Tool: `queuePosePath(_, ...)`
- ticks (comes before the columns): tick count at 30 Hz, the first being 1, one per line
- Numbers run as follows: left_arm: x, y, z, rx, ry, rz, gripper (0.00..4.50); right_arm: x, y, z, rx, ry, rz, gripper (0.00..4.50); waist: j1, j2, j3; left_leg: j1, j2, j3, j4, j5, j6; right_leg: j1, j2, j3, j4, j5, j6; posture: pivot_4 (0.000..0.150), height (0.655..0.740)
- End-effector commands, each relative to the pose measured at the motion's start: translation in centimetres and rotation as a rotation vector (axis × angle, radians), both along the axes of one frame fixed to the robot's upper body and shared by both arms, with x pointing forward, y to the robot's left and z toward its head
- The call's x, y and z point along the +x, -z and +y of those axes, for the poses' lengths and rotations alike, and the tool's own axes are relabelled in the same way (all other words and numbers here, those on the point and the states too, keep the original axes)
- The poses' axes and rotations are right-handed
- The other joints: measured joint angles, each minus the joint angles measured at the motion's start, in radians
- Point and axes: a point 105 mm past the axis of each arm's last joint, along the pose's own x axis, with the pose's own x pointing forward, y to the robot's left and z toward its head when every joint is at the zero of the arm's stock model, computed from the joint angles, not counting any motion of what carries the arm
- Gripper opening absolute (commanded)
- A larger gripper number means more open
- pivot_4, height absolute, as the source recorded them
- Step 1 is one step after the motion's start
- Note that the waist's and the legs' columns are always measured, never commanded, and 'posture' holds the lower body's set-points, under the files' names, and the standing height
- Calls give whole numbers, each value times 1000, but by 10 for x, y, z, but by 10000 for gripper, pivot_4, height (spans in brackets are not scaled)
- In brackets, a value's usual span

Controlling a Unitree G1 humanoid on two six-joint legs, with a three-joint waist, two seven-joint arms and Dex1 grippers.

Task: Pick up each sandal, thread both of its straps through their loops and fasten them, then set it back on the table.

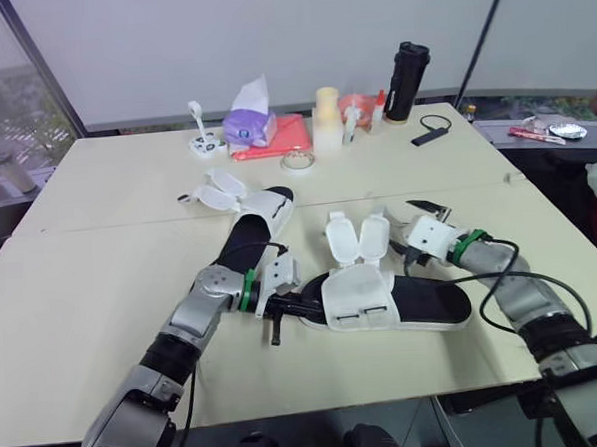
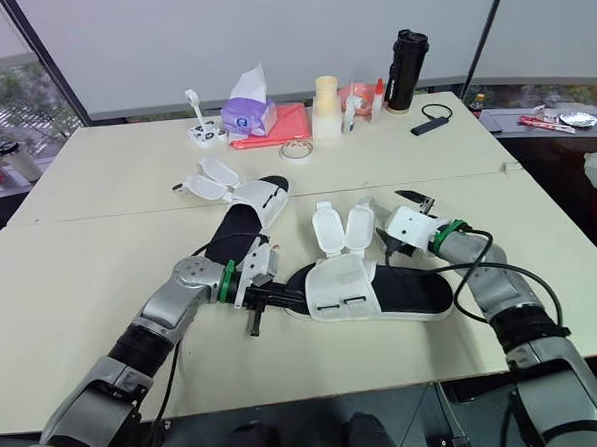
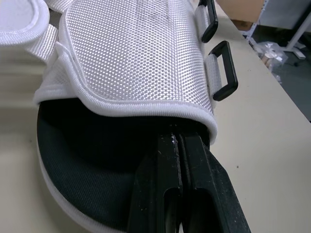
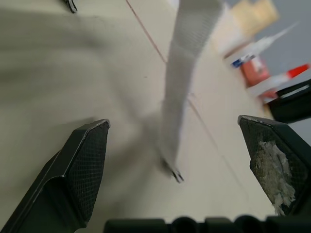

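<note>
— How do our arms lie?
— Our left arm [image 1: 184, 325] stretches low over the table [image 1: 100, 264], wrist turned inward, pointing at one end of the near sandal [image 1: 433, 299]. Our right arm [image 1: 528, 297] bends at the elbow and reaches inward to that sandal's far side.

— And the grippers?
— We see the left gripper [image 3: 177, 138] with its fingers pressed together, tips tucked under the edge of the white upper [image 3: 131, 53], over the black footbed [image 3: 82, 145]. The right gripper [image 4: 173, 121] is spread wide. A strap [image 4: 187, 63] hangs between its fingers and touches neither.

— What do we count?
— Two sandals, both on the table: the near one between our grippers, the far sandal [image 1: 253, 221] just beyond our left wrist. Each has two flaps [image 1: 341, 239] thrown open. On the near one we see two black loops [image 3: 224, 73].
</note>
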Motion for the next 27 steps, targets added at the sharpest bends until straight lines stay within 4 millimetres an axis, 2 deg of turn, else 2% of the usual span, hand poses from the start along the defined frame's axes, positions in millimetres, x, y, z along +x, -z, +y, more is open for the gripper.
queuePosePath(1,4,1,1,6,-25,-12,419,12,-16,-1,29,32,-27,45000,-2,0,0,0,0,0,0,0,0,0,0,0,0,0,0,1500,7400)
queuePosePath(2,4,1,1,6,-29,-16,419,17,-17,-2,30,47,-24,45000,-3,0,0,0,0,0,0,0,0,0,0,0,0,0,1,1500,7400)
queuePosePath(5,5,-4,2,-6,-42,-32,0,29,-20,-3,20,77,-22,36370,-5,0,0,0,0,0,0,0,0,0,0,0,0,0,1,1500,7400)
queuePosePath(7,6,-7,2,-13,-48,-38,0,30,-19,-3,-1,69,-19,27047,-3,0,0,0,0,0,0,0,0,0,0,0,0,0,1,1500,7400)
queuePosePath(12,4,-10,1,-18,-45,-41,0,33,-18,-1,8,62,-25,380,-8,0,0,0,0,0,0,0,0,0,0,0,0,0,1,1500,7400)
queuePosePath(16,3,-10,1,-18,-44,-41,0,35,-24,0,-7,52,-76,380,-11,0,0,0,0,0,-1,0,0,-1,0,0,0,0,1,1500,7400)
queuePosePath(18,4,-10,1,-19,-45,-38,0,30,-48,8,-70,-10,-261,380,-11,0,0,0,0,0,-1,0,0,-1,0,0,0,0,1,1500,7400)
queuePosePath(20,4,-10,2,-17,-46,-33,0,11,-80,31,-280,-174,-566,380,-9,2,1,0,0,0,-1,0,0,-2,0,0,0,0,1,1500,7400)
queuePosePath(22,4,-9,1,-17,-45,-29,0,-6,-92,48,-430,-308,-767,380,-10,2,1,-3,-1,1,-1,0,0,-5,-1,2,2,0,1,1500,7400)
queuePosePath(24,3,-9,1,-18,-44,-26,0,-18,-99,59,-524,-394,-920,380,-10,2,1,-3,-1,1,-1,0,-1,-6,-1,2,3,0,1,1500,7400)
queuePosePath(27,2,-10,-2,-24,-41,-16,0,-56,-103,83,-706,-621,-1261,380,-8,2,1,-3,-1,1,-2,1,-1,-7,0,3,3,0,1,1500,7400)
